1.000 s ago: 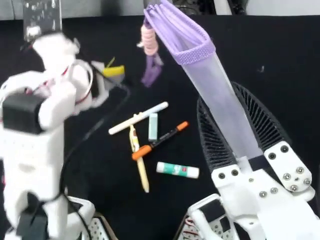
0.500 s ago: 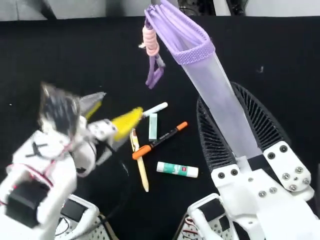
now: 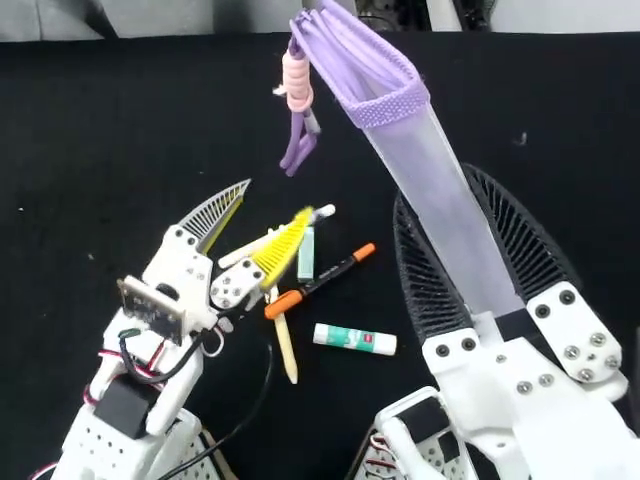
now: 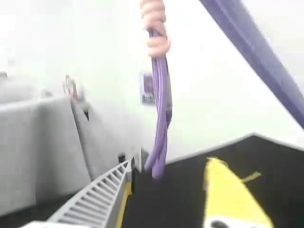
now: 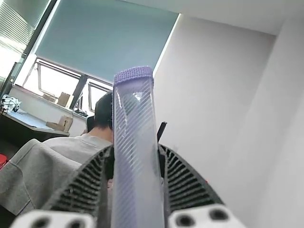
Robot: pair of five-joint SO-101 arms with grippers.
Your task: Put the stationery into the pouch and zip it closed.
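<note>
Swinging my left arm down from the far left of the table (image 3: 120,120), I brought my left gripper (image 3: 272,203) in over the loose pile of stationery, which it had been well clear of a second before. Its jaws stood wide apart and held nothing, the yellow one well above the table and only seeming to cross the white pen (image 3: 236,255), just beside the pale blue eraser (image 3: 306,256). The orange marker (image 3: 322,279), the yellow pencil (image 3: 287,352) and the glue stick (image 3: 355,340) lay untouched, a little nearer. My right gripper (image 3: 440,200) had not moved: it stayed clamped on the lower part of the purple pouch (image 3: 400,130), holding it raised and slanting toward the far side, its mouth apparently open and its strap (image 3: 298,145) dangling to the left. Every item was still on the table, so I judged the change had only set up the next grip, most likely on the pouch's strap.
</note>
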